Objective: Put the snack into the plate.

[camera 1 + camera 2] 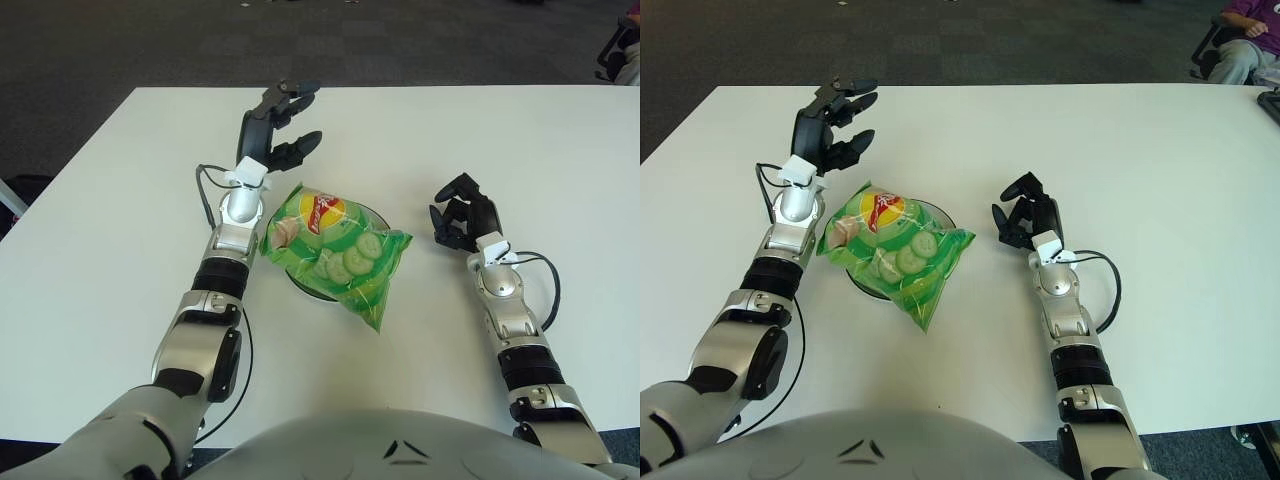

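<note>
A green snack bag [337,252] with cucumber pictures lies across a dark-rimmed plate [377,218] in the middle of the white table, covering most of it. My left hand [282,125] is raised just beyond the bag's far left corner, fingers spread, holding nothing. My right hand [462,218] shows to the right of the bag, apart from it, fingers curled and empty. The same bag shows in the right eye view [896,249].
The white table [120,200] stretches wide on both sides. Dark carpet lies beyond its far edge. A seated person [1245,40] shows at the far right corner. Cables run along both forearms.
</note>
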Controlling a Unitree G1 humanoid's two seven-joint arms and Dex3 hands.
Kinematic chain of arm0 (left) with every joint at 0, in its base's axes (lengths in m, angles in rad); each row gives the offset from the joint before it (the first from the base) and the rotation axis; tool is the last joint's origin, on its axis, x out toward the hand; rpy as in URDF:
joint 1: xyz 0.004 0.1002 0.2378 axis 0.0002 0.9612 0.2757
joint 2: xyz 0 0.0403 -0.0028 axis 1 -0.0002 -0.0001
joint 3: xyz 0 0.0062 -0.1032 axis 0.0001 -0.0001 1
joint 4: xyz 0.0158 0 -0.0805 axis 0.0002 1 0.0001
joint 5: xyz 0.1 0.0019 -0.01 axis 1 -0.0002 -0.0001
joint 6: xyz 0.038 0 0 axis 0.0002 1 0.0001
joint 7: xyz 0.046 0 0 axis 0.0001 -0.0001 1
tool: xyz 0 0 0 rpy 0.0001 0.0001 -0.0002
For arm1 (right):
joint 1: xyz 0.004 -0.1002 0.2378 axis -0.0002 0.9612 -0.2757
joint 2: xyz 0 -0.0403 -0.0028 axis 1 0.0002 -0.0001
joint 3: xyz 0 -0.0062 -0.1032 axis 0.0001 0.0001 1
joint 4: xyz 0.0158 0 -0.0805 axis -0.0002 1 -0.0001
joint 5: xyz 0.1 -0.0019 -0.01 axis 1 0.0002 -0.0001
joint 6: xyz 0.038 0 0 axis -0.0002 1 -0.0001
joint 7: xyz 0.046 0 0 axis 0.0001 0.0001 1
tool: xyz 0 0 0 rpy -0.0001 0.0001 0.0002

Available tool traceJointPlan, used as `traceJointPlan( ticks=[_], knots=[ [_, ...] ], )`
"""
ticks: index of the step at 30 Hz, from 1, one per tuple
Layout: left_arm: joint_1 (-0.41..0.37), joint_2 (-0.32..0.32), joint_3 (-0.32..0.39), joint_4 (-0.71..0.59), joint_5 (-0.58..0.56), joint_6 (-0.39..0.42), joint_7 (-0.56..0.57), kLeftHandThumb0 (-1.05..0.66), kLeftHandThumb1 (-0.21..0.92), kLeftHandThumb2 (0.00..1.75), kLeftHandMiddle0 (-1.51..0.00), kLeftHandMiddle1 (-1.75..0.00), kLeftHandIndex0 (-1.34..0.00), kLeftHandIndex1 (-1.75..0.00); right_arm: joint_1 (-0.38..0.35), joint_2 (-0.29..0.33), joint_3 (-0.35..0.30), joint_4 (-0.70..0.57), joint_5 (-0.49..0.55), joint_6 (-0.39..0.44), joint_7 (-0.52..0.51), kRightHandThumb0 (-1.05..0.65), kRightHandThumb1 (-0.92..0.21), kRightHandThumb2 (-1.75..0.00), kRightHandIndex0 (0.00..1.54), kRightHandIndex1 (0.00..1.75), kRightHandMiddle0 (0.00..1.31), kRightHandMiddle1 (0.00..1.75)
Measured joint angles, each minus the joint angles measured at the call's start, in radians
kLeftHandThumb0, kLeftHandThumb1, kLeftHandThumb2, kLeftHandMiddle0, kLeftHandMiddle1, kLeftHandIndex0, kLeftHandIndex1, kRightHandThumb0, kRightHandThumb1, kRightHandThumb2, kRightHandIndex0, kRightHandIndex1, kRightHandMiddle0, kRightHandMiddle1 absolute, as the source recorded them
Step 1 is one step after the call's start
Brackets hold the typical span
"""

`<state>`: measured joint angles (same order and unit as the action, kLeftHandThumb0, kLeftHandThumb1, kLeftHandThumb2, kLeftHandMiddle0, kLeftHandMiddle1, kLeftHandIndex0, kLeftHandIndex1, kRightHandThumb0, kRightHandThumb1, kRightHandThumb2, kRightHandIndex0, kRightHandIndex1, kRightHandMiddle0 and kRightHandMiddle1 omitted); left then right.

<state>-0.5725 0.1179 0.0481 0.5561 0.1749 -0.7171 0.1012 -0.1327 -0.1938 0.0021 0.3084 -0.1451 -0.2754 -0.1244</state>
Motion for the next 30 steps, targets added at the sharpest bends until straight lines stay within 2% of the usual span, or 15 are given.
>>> traceJointPlan(
  ticks=[13, 26, 27, 28, 30],
  knots=[
    [-0.002, 0.085, 0.075, 0.079, -0.089, -0.002, -0.007, -0.35, 0.92, 0.41, -0.94, -0.08, -0.31, -1.62, -0.004, -0.008, 0.003, 0.019, -0.003, -0.024, 0.0, -0.4, -0.6, -0.94, 0.86, 1.75, 0.41, 1.75],
    [0.004, 0.08, 0.147, 0.075, -0.197, 0.066, -0.006, -0.35, 0.92, 0.4, -0.95, -0.1, -0.31, -1.61, -0.005, -0.011, 0.004, 0.024, -0.003, -0.027, 0.0, -0.4, -0.61, -0.92, 0.86, 1.75, 0.4, 1.75],
    [0.008, 0.076, 0.15, 0.068, -0.21, 0.075, -0.008, -0.35, 0.92, 0.41, -0.95, -0.18, -0.31, -1.61, -0.005, -0.011, 0.005, 0.024, -0.003, -0.028, 0.0, -0.4, -0.61, -0.92, 0.86, 1.75, 0.4, 1.75],
    [0.012, 0.072, 0.153, 0.059, -0.227, 0.087, -0.014, -0.35, 0.92, 0.41, -0.89, -0.4, -0.31, -1.62, -0.006, -0.012, 0.005, 0.025, -0.003, -0.028, 0.0, -0.4, -0.61, -0.92, 0.86, 1.75, 0.4, 1.75],
    [0.023, 0.059, 0.16, 0.043, -0.27, 0.117, -0.038, -0.35, 0.92, 0.42, -0.8, -0.71, -0.3, -1.63, -0.006, -0.012, 0.005, 0.026, -0.003, -0.029, 0.0, -0.4, -0.62, -0.92, 0.86, 1.75, 0.4, 1.75]
  ],
)
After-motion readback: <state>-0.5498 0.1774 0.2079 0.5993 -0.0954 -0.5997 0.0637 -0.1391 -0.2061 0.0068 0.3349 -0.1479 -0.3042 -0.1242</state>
